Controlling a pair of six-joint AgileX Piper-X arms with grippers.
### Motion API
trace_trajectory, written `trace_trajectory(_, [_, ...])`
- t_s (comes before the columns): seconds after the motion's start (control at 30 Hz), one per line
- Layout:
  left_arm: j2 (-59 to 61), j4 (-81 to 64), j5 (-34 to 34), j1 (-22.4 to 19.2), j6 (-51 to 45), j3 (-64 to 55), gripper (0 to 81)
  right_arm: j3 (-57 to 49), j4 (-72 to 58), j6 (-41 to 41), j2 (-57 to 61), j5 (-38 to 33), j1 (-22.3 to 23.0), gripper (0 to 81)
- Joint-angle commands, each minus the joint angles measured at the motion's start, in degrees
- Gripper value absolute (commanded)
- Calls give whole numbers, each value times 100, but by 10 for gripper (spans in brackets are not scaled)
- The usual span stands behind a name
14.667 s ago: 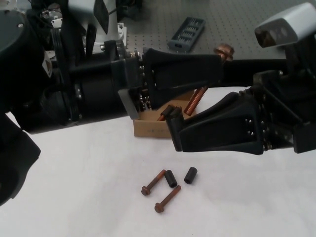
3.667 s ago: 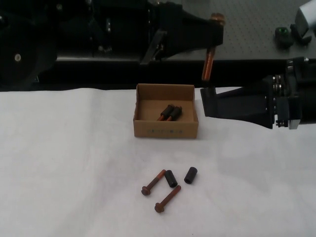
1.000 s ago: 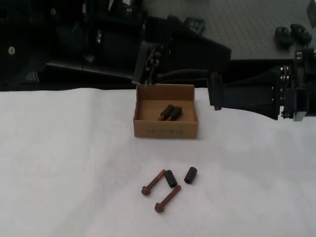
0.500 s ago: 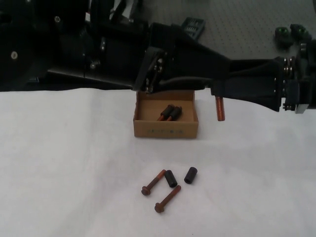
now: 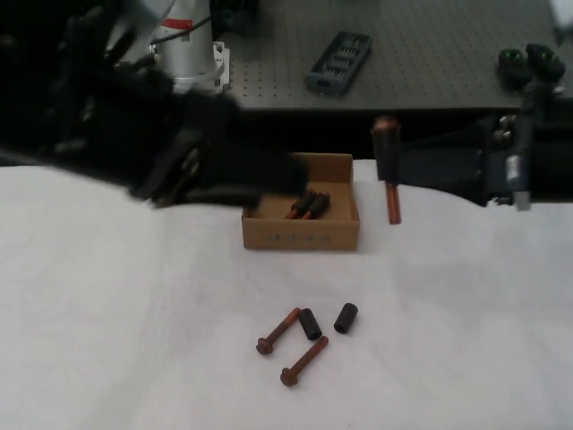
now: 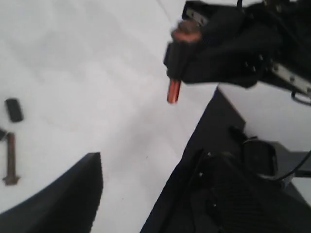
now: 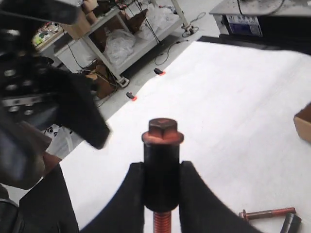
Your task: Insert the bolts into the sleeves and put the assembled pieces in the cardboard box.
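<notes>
The bolt [image 5: 392,199] hangs upright, head up, in its black sleeve [image 7: 161,167], which sits right under the head. My right pincer [image 5: 390,159] is clenched on the sleeve, holding the piece in the air just beside the right wall of the cardboard box [image 5: 300,238]. Half a second ago my left pincer [image 6: 150,160] was pressed in against this one at the bolt. Now it has pulled away to the left, fingers spread with nothing between them. I judge the joining done and the piece ready to go into the box, beside the two assembled pieces [image 5: 307,204] already lying there. Nearer the camera on the white sheet, two bare bolts [image 5: 277,331] [image 5: 303,360] and two loose sleeves [image 5: 310,323] [image 5: 346,317] wait untouched, so about half the work remains.

My left arm is a dark blur in the high view and covers the box's left rear corner. My own fingers [image 7: 133,194] hide the sleeve's sides.
</notes>
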Motion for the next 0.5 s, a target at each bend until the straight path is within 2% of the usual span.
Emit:
trace_trajectory(0.0, [-154,405,-239,9,317,-25,483,-103,-82,37,85,-7,-35,26])
trace_trajectory(0.23, [-1066,1232,-1665,9,633,-25,482,-1499,-94,-31,1973,523,-35,26])
trace_trajectory(0.47, [-1780,1455,-2927,9,633,-25,482,-3448,391,419,3925,1065,-42,26])
